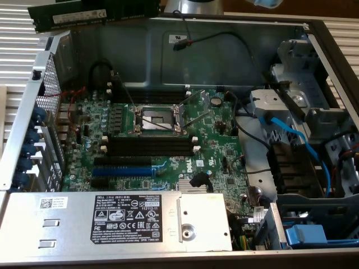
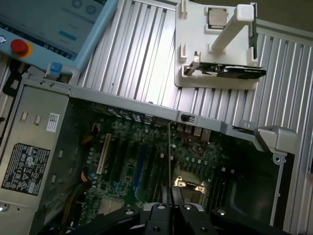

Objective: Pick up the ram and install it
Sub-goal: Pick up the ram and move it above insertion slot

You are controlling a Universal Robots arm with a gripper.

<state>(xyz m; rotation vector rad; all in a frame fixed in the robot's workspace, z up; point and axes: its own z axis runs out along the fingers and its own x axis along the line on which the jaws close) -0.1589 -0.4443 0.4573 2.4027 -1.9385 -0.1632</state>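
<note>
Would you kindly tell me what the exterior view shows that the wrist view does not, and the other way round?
Exterior view's own: the blue cables at its right and the labelled face of the ram. Wrist view's own: the pendant with its red button, the white tray, and the claw shut on the ram, seen edge-on. Shared: the motherboard, CPU socket and labelled power supply.
</note>
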